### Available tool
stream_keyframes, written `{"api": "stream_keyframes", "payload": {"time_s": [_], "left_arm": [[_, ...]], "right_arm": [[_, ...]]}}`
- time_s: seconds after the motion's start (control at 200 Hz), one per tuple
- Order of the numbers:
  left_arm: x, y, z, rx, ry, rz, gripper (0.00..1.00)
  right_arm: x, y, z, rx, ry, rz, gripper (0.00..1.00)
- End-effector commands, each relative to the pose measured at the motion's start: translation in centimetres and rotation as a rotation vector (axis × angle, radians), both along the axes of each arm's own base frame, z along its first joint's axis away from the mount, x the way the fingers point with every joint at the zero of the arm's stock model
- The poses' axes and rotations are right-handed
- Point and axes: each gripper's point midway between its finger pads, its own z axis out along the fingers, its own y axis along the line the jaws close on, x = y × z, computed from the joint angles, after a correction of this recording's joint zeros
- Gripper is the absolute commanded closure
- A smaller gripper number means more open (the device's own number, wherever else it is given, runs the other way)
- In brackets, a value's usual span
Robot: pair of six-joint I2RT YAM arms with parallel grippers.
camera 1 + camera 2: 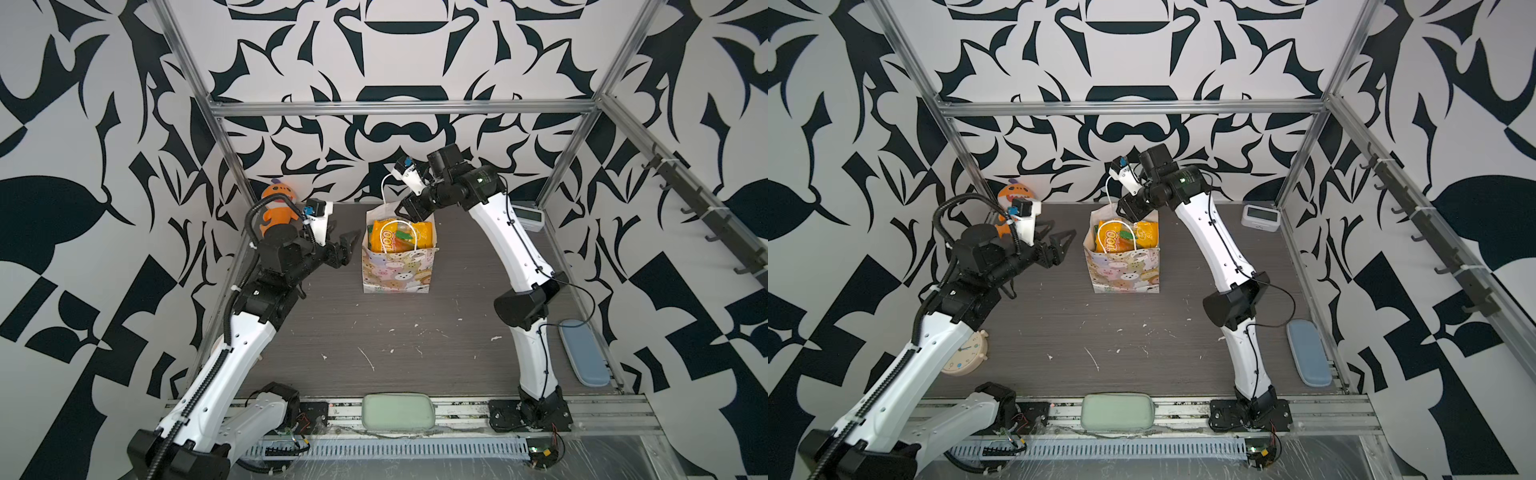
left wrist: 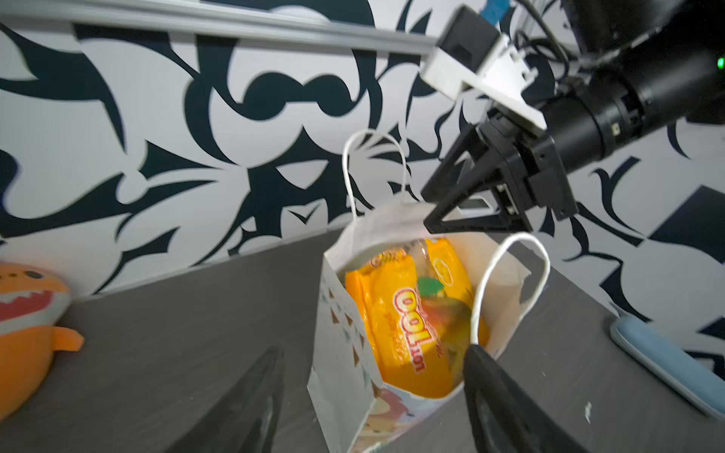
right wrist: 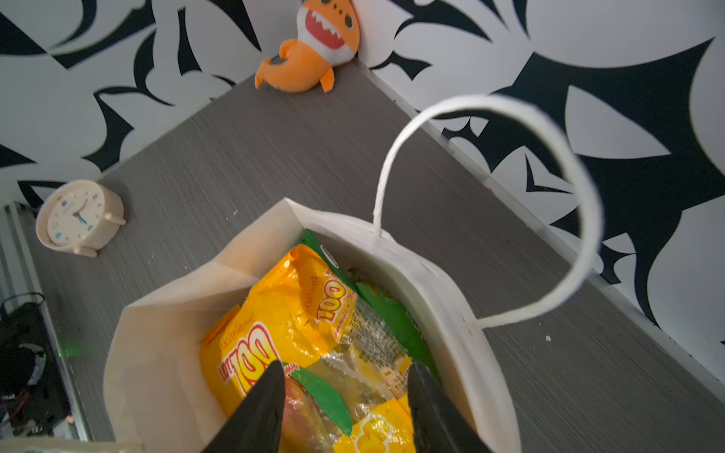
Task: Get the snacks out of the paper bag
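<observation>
The paper bag [image 1: 395, 274] [image 1: 1125, 274] stands upright on the table toward the back, mouth open, one cord handle [image 3: 580, 204] arching up. The snacks sit inside it: yellow packets [image 1: 395, 237] [image 2: 400, 325] [image 3: 290, 317] on top and a green packet [image 3: 392, 313] against the far wall. My left gripper [image 1: 343, 241] [image 1: 1057, 235] [image 2: 372, 364] is open just left of the bag, level with its rim and apart from it. Over the bag's mouth at its back edge my right gripper [image 1: 409, 210] [image 1: 1125, 210] [image 3: 345, 368] hangs open, with nothing between its fingers.
An orange plush shark [image 1: 278, 203] [image 3: 310, 51] leans in the back left corner. A cream alarm clock [image 1: 963, 353] lies under the left arm. A small digital clock [image 1: 1260, 216] is at the back right, a blue case [image 1: 584, 357] at the right edge, a green pouch [image 1: 397, 411] at the front.
</observation>
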Motion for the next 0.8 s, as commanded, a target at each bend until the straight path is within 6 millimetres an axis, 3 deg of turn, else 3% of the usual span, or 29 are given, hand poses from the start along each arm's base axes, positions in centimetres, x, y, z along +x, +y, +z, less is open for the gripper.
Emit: {"api": "stream_keyframes", "payload": {"time_s": [0.0,0.26,0.52,0.795], "left_arm": [[-0.8,-1.0,-1.4,0.033,0.035,-0.084,0.25],[0.1,-1.3,-2.5,0.041,0.041,-0.085,0.24],[0.6,-1.7,-3.7,0.038,0.069,-0.092,0.24],[0.4,-1.9,-3.5,0.014,0.053,-0.106,0.25]], "right_arm": [[-0.5,-1.1,1.3,-0.022,-0.035,-0.005,0.42],[0.3,0.1,-0.4,-0.016,-0.016,0.021,0.32],[0.5,1.9,-1.9,0.01,0.021,0.062,0.29],[0.9,3.9,-4.5,0.024,0.066,0.098,0.29]]}}
